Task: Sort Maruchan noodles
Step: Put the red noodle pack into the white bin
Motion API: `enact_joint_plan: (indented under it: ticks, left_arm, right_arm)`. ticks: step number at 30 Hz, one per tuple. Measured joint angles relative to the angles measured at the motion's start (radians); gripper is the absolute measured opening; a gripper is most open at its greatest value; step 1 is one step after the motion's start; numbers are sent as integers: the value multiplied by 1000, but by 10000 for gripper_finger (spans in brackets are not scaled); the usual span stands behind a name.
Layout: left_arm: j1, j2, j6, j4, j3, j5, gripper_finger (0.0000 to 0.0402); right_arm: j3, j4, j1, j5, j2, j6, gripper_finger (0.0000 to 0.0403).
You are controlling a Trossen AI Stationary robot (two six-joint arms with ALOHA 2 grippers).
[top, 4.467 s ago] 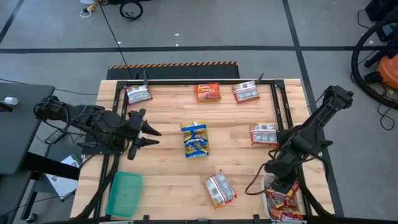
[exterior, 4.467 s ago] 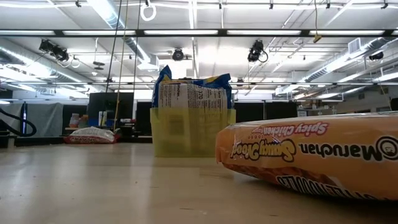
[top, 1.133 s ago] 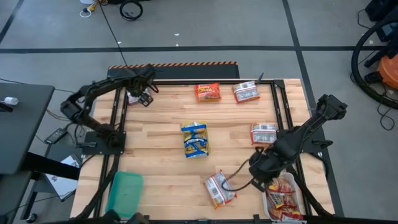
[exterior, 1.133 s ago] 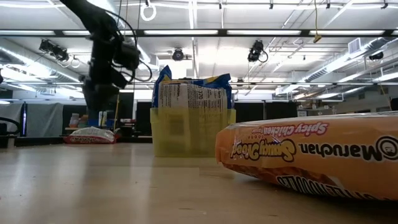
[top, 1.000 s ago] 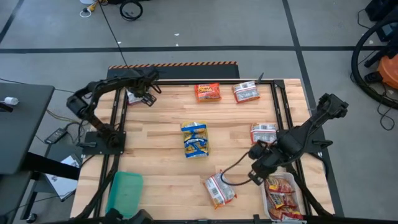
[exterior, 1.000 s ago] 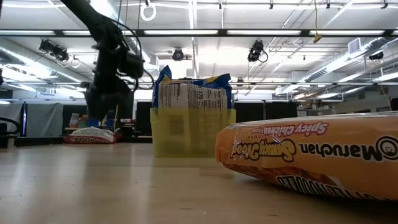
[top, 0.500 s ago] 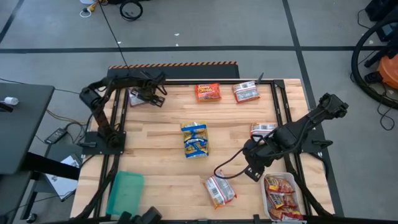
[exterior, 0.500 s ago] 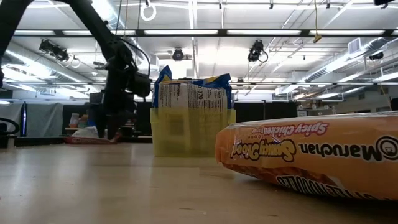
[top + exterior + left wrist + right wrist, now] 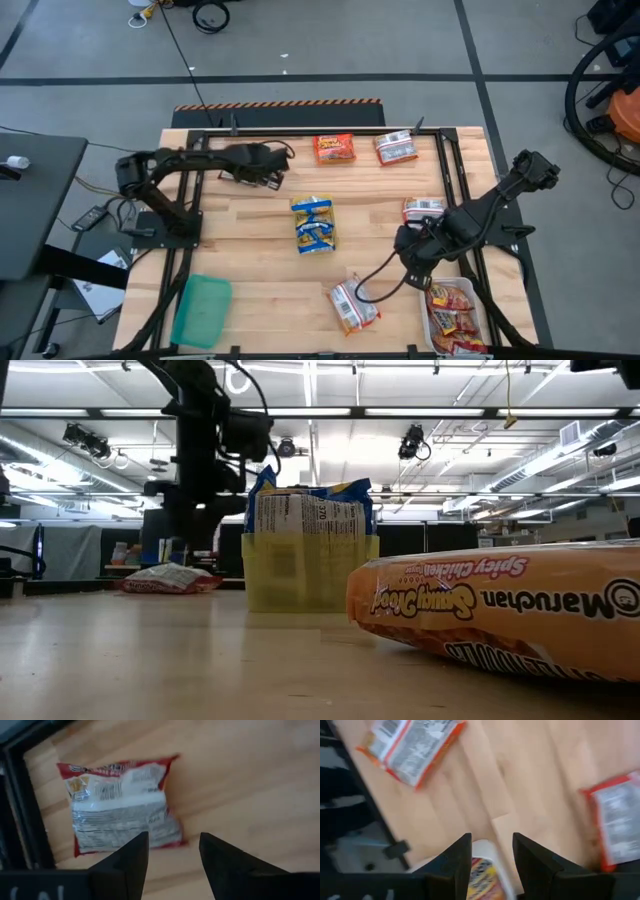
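Several Maruchan noodles packets lie spread over the table: an orange-red one and a silver-white one along the far edge, and a blue-and-yellow stack mid-table. Another silver-white packet sits near the front.

Left end effector: reached out over the far-left part of the table, fingers apart, nothing in them. Its likely target, a silver-white packet with red border, lies flat on the wood just ahead of the fingertips. It is not between them; only bare wood shows in the gap. In the low view that packet rests on the table under the arm.

Right end effector: hangs above the white tray at the front right, fingers apart and empty. Several red packets lie in the tray.

Handling, as a judgement:
- Packets look light, with a stiff brittle block inside slick crinkly film.
- They will likely slide on the wood if nudged.
- Best hold is across the short width at the middle, squeezed gently so the noodles are not crushed.
- The sealed end flaps look too floppy to grip reliably.
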Motion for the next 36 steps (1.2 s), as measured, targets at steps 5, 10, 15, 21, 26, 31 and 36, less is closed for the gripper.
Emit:
enact_joint_plan:
  ticks: [5,10,15,21,26,31,36]
  left_arm:
    - [-30,96,-188,91,-4,-147,180]
    - [-3,202,-249,68,-5,-169,180]
    - [57,255,-204,77,-4,-136,170]
    - [106,240,-60,82,-4,-17,50]
    - [105,139,8,12,11,57,12]
    - [92,14,120,-57,111,223,10]
    - [22,-77,205,3,227,486,8]
  right_arm:
    - [0,-56,10,36,0,-91,148]
    - [0,-61,17,33,0,-114,148]
    - [0,-71,41,31,0,-84,148]
    - [0,-102,44,66,-13,-67,148]
    - [0,-105,18,178,-40,-139,148]
    - [0,-84,-20,427,-58,-365,149]
    - [0,74,-69,657,-63,-751,155]
